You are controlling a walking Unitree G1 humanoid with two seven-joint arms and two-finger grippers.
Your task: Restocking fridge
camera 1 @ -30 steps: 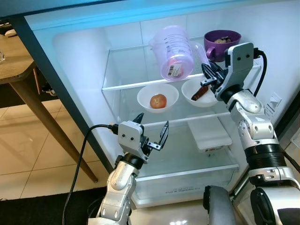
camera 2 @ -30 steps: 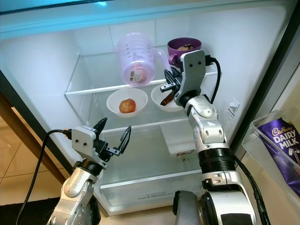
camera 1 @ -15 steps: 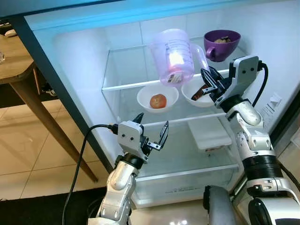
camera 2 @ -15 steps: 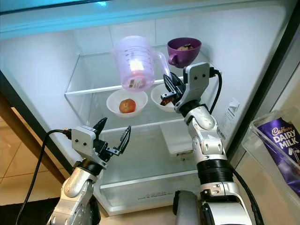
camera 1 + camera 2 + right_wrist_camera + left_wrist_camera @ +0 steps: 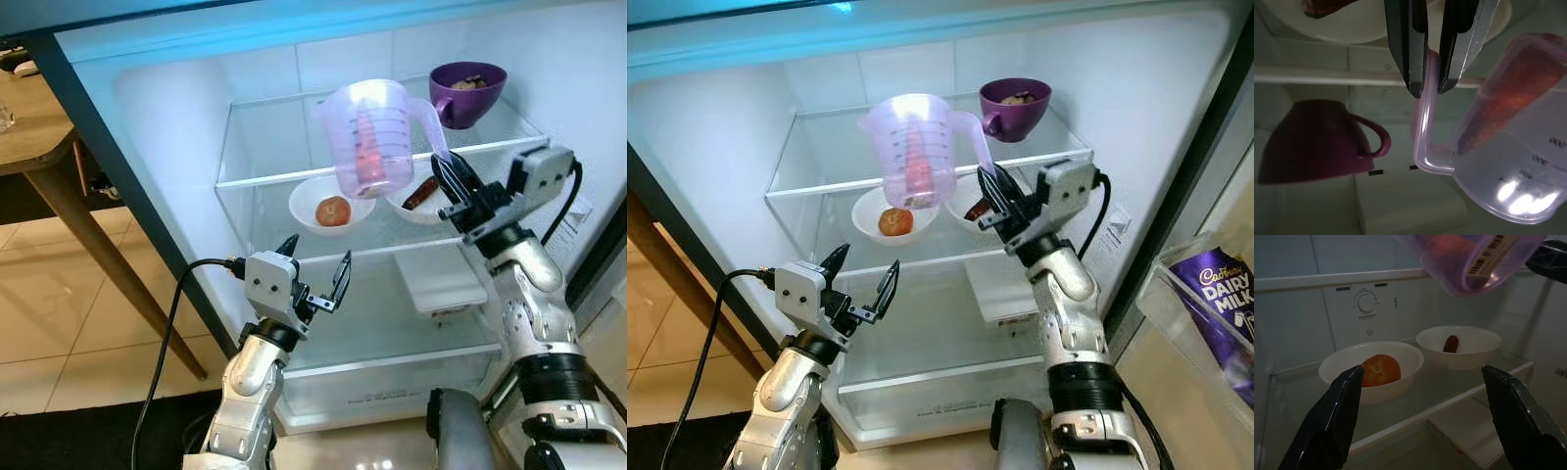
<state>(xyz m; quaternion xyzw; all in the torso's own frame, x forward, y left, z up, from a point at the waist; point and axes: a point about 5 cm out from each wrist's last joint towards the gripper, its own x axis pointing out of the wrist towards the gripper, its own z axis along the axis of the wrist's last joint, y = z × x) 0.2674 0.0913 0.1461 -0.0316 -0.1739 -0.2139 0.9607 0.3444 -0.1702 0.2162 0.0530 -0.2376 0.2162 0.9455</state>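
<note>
Since a second ago the right gripper (image 5: 453,184) has shifted slightly sideways, staying near the level of the top shelf, and the pale purple measuring jug (image 5: 371,137) it carries has swung from tipped-over, base toward the camera, to upright, now hanging in front of the top glass shelf (image 5: 265,157). Its two fingers are pinched tight on the jug's handle (image 5: 1422,112), and a carrot (image 5: 1508,93) leans inside the jug. Meanwhile the left gripper (image 5: 315,276) has stayed where it was, held before the lower part of the fridge with its fingers spread wide and nothing between them. On the top shelf, a dark purple cup (image 5: 468,90) stands at the right. On the shelf below, one white bowl (image 5: 1371,369) holds an orange-red round fruit (image 5: 1380,370), and beside it a second white bowl (image 5: 1458,346) holds a small dark reddish piece. A flat white tray (image 5: 438,281) lies lower down. Left of the fridge are a wooden table (image 5: 39,147) and a beige tiled floor (image 5: 59,304); the right door shelf holds a Cadbury Dairy Milk bar (image 5: 1220,313).
</note>
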